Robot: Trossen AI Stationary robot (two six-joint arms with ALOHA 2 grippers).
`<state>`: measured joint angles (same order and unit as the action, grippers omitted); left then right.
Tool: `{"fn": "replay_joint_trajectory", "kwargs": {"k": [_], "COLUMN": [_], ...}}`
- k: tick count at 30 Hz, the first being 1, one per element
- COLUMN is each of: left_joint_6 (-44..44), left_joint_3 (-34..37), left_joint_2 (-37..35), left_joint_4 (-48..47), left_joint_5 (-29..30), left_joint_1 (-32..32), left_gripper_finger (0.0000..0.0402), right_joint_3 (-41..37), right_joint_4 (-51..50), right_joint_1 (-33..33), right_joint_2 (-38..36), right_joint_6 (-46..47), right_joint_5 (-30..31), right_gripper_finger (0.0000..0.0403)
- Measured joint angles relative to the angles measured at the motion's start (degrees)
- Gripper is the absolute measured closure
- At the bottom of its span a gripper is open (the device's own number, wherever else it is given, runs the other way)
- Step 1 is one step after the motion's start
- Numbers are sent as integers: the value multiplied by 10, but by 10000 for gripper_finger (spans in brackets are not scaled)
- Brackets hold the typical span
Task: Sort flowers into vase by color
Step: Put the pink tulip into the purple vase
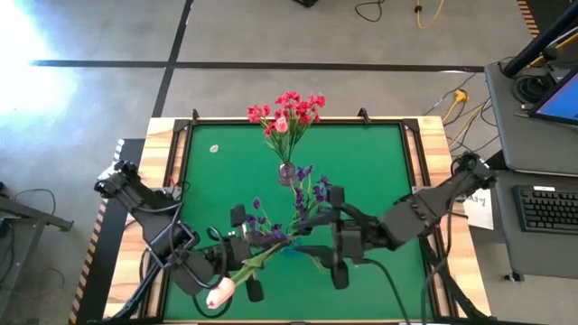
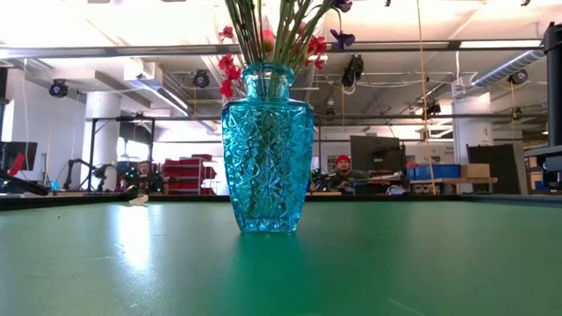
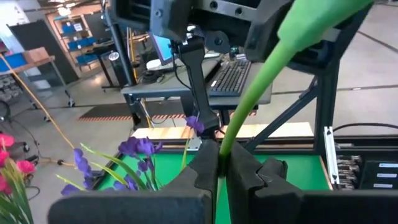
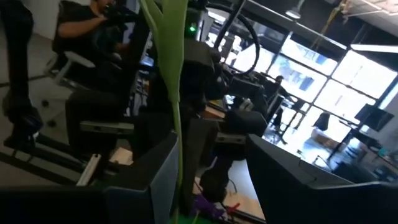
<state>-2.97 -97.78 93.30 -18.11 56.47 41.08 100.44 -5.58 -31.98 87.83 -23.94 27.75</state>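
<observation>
A blue cut-glass vase (image 2: pixel 266 149) stands mid-table (image 1: pixel 287 171) and holds purple sprays; red flowers (image 1: pixel 289 110) stand in a small purple vase behind it. My left gripper (image 3: pixel 219 171) hovers near the table's front, shut on a pale pink tulip's green stem. The tulip bud (image 1: pixel 219 291) lies off toward the near left corner. My right gripper (image 4: pixel 217 174) faces the left one from the right (image 1: pixel 312 242). It is open, and the tulip's stem and leaf (image 4: pixel 176 118) pass between its fingers, close to one of them. My left gripper pinches the tulip's stem (image 3: pixel 222 146) between its two shut fingers. The fingers are about level and point toward the table's right side. The stem slants up from the fingertips back over my left gripper, and the flower is clear of the table. My right gripper may touch the stem beside one finger (image 4: pixel 163 171); I cannot tell.
A small white scrap (image 1: pixel 214 149) lies on the green table at the far left. More purple sprays (image 1: pixel 257 221) spread low between the vase and my left arm. A desk with a keyboard (image 1: pixel 549 209) stands beyond the right edge. A person sits in the room behind.
</observation>
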Motion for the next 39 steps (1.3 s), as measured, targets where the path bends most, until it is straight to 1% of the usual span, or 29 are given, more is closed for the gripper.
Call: {"fn": "replay_joint_trajectory", "kwargs": {"k": [6,7,12,15,18,21,24,26,28,30,32,36,39], "left_joint_6": [-28,-31,-37,-35,-35,-34,-34,-34,-34,-34,-34,-33,-12], "left_joint_3": [0,0,0,0,0,0,1,1,1,1,1,1,0], "left_joint_2": [2,2,3,3,3,4,4,4,4,4,4,4,4], "left_joint_4": [1,1,15,19,20,16,13,11,11,11,10,11,15], "left_joint_5": [0,0,-5,-20,-26,-26,-26,-26,-26,-26,-26,-26,-26], "left_joint_1": [-20,-24,-45,-48,-47,-48,-48,-48,-47,-48,-48,-48,-43], "left_gripper_finger": [401,401,401,401,401,402,401,401,401,401,401,401,392], "right_joint_3": [9,12,37,56,74,93,112,121,127,129,132,132,139], "right_joint_4": [6,4,4,1,3,2,-12,-25,-34,-36,-49,-54,-57], "right_joint_1": [23,24,29,29,29,31,32,34,35,35,35,35,35], "right_joint_2": [13,17,47,63,75,84,91,95,99,102,103,103,103], "right_joint_6": [32,35,32,19,3,2,-7,-7,-8,-8,-10,-17,-14], "right_joint_5": [-68,-72,-71,-55,-52,-47,-23,-23,-23,-23,-23,-25,-27], "right_gripper_finger": [225,225,225,225,226,233,244,250,260,279,307,379,387]}}
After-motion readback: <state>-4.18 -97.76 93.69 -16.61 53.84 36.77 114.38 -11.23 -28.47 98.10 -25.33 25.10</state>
